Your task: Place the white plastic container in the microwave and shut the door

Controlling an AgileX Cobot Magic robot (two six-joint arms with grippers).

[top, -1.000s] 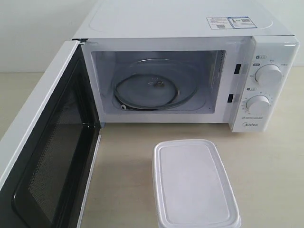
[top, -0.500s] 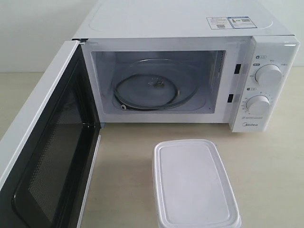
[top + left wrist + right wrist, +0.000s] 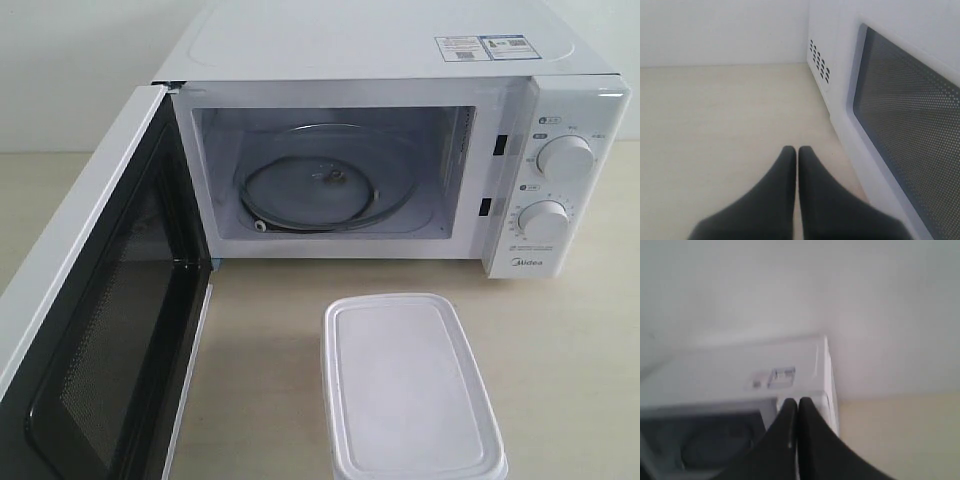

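The white plastic container sits lidded on the table in front of the microwave, before the right half of its open cavity. The door is swung wide open to the left, and the cavity holds only the glass turntable. Neither arm appears in the exterior view. My left gripper is shut and empty, low over the table beside the outer face of the door. In the blurred right wrist view my right gripper is shut and empty, raised and facing the microwave from a distance.
Two round knobs sit on the microwave's right panel. Side vent holes show near my left gripper. Bare light tabletop lies between the open door and the container. A pale wall stands behind.
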